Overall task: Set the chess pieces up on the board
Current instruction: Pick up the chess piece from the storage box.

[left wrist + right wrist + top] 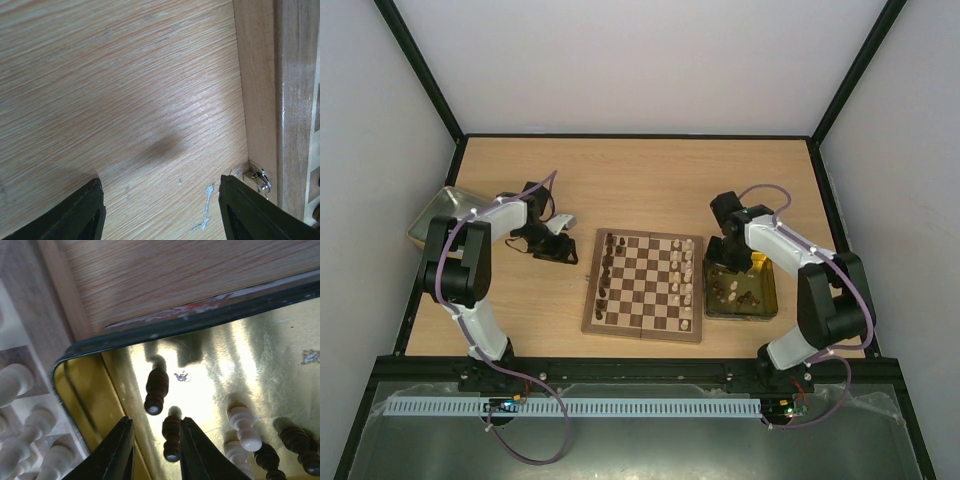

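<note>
Between the two black fingers [117,455] of the right gripper [156,445] sits a small dark piece [171,437]. The jaws are narrow but not clamped. One finger lies right against the piece, while a strip of bright tray floor shows between the piece and the other finger. Just beyond the fingertips is a second dark piece [156,388]. Off to one side of the fingers sit two cream pieces [243,426] and at least two more dark ones [295,442]. All of these rest in the yellowish tray [165,331], whose dark rim runs a little past the fingertips. On the fingers' other side, touching or nearly touching that rim, is the border of the board [60,305], with a row of cream pieces [15,382] standing on its nearest squares.

The left gripper [162,210] holds its fingers [75,215] wide apart with nothing between them, only the bare table [125,90] underneath. Just beside one fingertip is a small metal latch [260,177] on the board's wooden edge.

From overhead, the board lies between the two grippers. A dark row [607,275] stands along the side toward the left fingers, and the cream pieces stand on the side toward the right ones. Well behind the left fingers, a grey metal tray [430,215] sits at the table's edge.
</note>
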You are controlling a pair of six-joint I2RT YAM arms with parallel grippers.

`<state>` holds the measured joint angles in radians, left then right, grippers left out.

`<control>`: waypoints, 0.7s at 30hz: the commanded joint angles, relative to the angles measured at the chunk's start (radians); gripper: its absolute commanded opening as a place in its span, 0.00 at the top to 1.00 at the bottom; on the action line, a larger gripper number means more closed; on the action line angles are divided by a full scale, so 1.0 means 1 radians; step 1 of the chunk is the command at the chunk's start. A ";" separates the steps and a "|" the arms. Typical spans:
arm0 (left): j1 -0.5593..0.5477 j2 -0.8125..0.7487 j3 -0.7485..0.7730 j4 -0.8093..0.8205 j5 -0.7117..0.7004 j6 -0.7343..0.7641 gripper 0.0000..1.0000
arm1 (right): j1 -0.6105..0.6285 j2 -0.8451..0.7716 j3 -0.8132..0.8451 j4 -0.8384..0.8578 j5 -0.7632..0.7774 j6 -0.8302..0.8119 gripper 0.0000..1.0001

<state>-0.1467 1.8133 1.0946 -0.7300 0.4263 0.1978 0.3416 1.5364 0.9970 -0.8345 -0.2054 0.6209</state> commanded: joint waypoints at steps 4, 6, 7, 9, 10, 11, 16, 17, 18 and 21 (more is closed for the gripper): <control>-0.005 0.009 0.002 -0.014 -0.018 -0.005 0.36 | -0.026 0.037 -0.048 0.038 0.010 -0.009 0.78; -0.005 0.010 0.002 -0.014 -0.019 -0.004 0.36 | -0.028 0.041 -0.053 0.043 0.008 -0.012 0.79; -0.005 0.011 0.002 -0.014 -0.018 -0.004 0.35 | -0.027 0.043 -0.054 0.045 0.007 -0.012 0.79; -0.006 0.013 0.001 -0.014 -0.018 -0.004 0.36 | -0.028 0.046 -0.052 0.049 0.006 -0.014 0.79; -0.007 0.015 0.002 -0.015 -0.019 -0.004 0.36 | -0.029 0.050 -0.049 0.049 0.006 -0.015 0.79; -0.008 0.017 0.003 -0.014 -0.021 -0.004 0.35 | -0.029 0.051 -0.046 0.050 0.006 -0.016 0.79; -0.015 0.023 0.009 -0.017 -0.022 -0.005 0.35 | -0.029 0.073 -0.036 0.052 0.003 -0.026 0.79; -0.017 0.023 0.008 -0.016 -0.021 -0.006 0.35 | -0.029 0.074 -0.036 0.055 0.002 -0.027 0.79; -0.017 0.024 0.008 -0.017 -0.022 -0.006 0.35 | -0.029 0.077 -0.034 0.056 0.002 -0.028 0.79; -0.020 0.023 0.009 -0.016 -0.024 -0.006 0.35 | -0.029 0.089 -0.032 0.060 0.005 -0.032 0.84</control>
<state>-0.1589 1.8137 1.0985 -0.7338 0.4198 0.1970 0.3187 1.6066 0.9600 -0.7769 -0.2188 0.6052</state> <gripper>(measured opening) 0.648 0.188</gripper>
